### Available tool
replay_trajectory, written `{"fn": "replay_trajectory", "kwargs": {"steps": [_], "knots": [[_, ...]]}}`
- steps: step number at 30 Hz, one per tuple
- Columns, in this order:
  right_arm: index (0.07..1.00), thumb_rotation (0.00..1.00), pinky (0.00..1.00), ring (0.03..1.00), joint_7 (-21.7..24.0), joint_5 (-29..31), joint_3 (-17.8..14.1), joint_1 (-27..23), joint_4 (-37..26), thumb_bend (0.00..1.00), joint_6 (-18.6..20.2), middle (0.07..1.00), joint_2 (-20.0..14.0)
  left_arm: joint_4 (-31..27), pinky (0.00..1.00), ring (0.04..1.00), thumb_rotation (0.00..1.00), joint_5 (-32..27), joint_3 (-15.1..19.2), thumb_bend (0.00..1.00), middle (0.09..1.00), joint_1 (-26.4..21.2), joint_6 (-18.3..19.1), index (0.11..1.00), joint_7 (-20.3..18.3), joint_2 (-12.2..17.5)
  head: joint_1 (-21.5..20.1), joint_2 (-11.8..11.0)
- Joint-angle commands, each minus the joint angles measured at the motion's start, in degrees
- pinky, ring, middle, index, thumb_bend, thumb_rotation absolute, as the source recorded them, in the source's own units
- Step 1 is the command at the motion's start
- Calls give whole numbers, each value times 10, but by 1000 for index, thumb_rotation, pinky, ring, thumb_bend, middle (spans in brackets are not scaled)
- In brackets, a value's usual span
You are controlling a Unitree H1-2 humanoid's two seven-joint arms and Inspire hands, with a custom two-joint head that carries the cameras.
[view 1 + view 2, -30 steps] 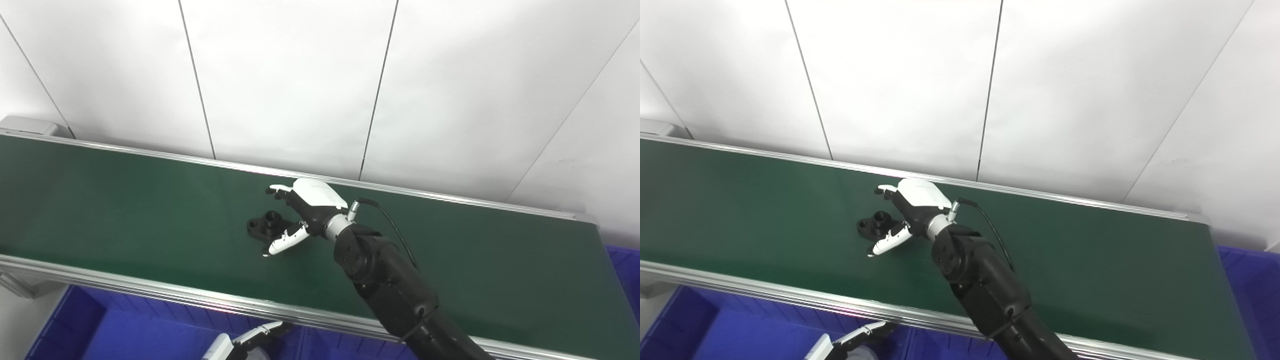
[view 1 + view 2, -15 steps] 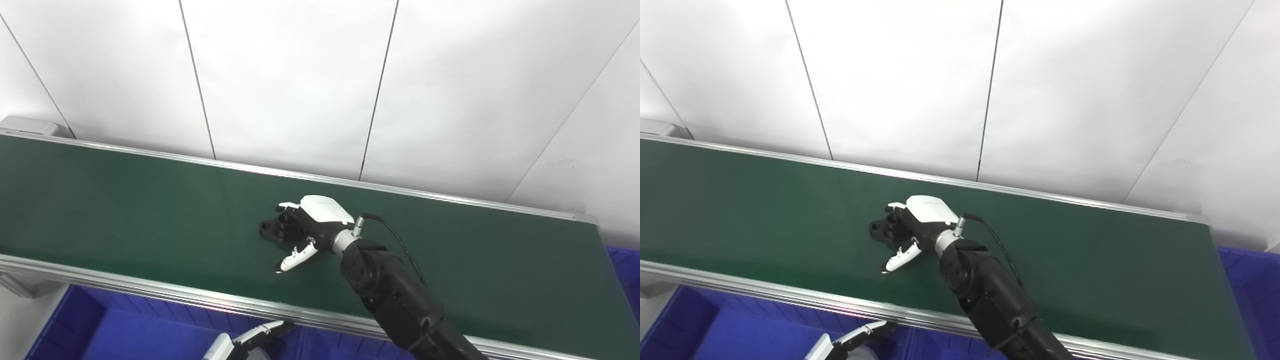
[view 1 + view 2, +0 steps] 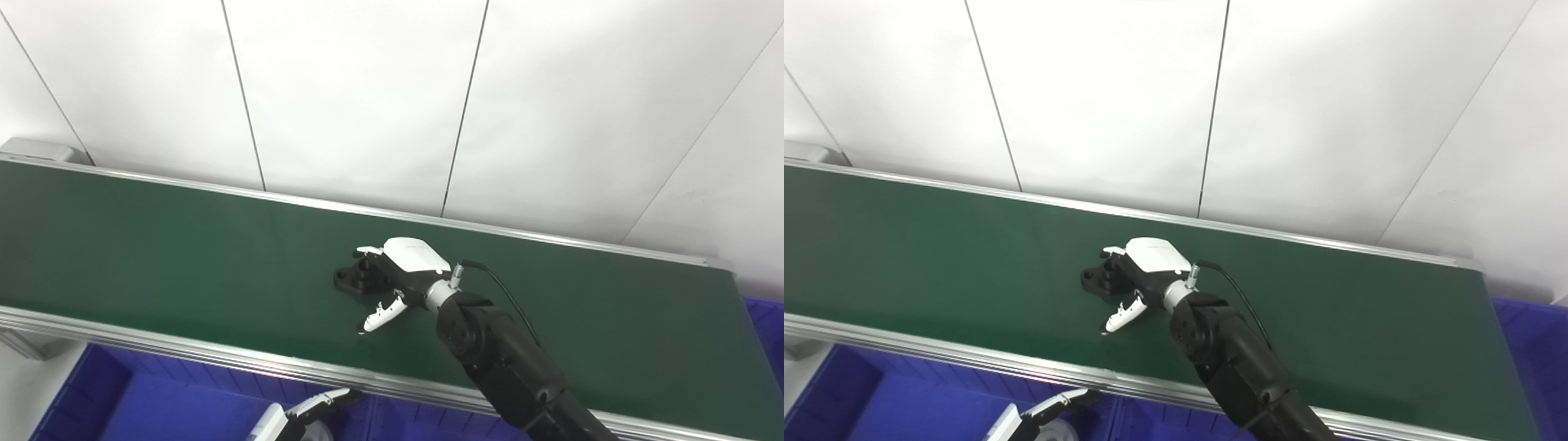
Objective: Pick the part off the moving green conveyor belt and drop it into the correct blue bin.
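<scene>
Black flanged part [image 3: 354, 279] lies flat on the green conveyor belt [image 3: 153, 245], mid-belt, long axis roughly along the belt. Right hand [image 3: 398, 278] is on it from the right side: upper fingers [image 3: 367, 250] curl over the part's far edge, thumb [image 3: 380, 316] splayed out toward the near side, not touching it. Fingers apart, no clamp yet. Part looks rigid, matte black, raised bored hub on a flat base. Left hand [image 3: 306, 416] is low by the blue bin [image 3: 153, 410], far from the part; its fingers cannot be read.
</scene>
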Motion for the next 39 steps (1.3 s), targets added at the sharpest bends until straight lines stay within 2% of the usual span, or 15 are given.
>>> {"fn": "replay_trajectory", "kwargs": {"steps": [1, 9, 14, 15, 16, 17, 19, 23, 28, 30, 32, 35, 39], "knots": [[866, 221, 694, 787, -1, -9, 1, -1, -11, 791, -15, 838, -12, -16, 734, 781, 695, 7, 8, 746, 805, -1, -7, 807, 4, 6, 0, 0], [829, 138, 628, 749, 24, -27, 22, 22, -32, 747, -17, 817, -36, -31, 733, 781, 698, 3, 22, 739, 808, 5, -7, 809, -18, 10, -4, 11], [770, 15, 507, 609, 16, -35, 23, 34, -38, 704, -23, 701, -42, -34, 728, 775, 707, 5, 34, 750, 803, 11, -7, 804, -26, 8, -5, 14], [764, 7, 497, 597, 4, -42, 26, 36, -38, 703, -31, 689, -44, -37, 728, 774, 708, 6, 36, 751, 803, 12, -7, 803, -27, 8, -5, 17], [725, 2, 436, 518, -4, -48, 28, 38, -38, 592, -37, 660, -46, -38, 724, 771, 703, 7, 38, 747, 801, 12, -7, 802, -27, 8, -5, 17], [712, 1, 415, 491, -23, -53, 29, 40, -36, 554, -51, 651, -48, -40, 722, 770, 702, 7, 40, 745, 801, 13, -7, 802, -30, 8, -5, 17], [617, 0, 322, 454, -49, -61, 32, 44, -34, 498, -72, 561, -52, -43, 722, 770, 702, 6, 45, 745, 801, 15, -7, 803, -37, 8, -5, 20], [538, 0, 328, 434, -91, -66, 30, 51, -27, 495, -104, 508, -55, -48, 720, 771, 696, 4, 53, 742, 800, 19, -7, 803, -45, 8, -6, 22], [516, 0, 332, 440, -159, -81, 28, 60, -9, 497, -132, 508, -53, -51, 725, 775, 695, 2, 63, 743, 801, 22, -7, 806, -56, 8, -6, 26], [494, 0, 239, 404, -186, -85, 26, 64, -3, 512, -140, 502, -50, -53, 726, 776, 704, 2, 67, 748, 804, 24, -7, 807, -61, 7, -5, 26], [471, 0, 218, 395, -214, -85, 23, 68, 3, 515, -153, 508, -47, -54, 726, 776, 707, 2, 70, 753, 804, 24, -7, 806, -64, 7, -6, 28], [447, 0, 231, 436, -258, -83, 18, 74, 14, 515, -179, 519, -44, -53, 725, 775, 702, 4, 73, 750, 802, 26, -7, 805, -64, 5, -7, 28], [455, 0, 285, 452, -282, -81, 15, 75, 25, 514, -193, 535, -41, -53, 721, 772, 699, 1, 76, 749, 802, 26, -7, 805, -69, 5, -7, 27]]}}
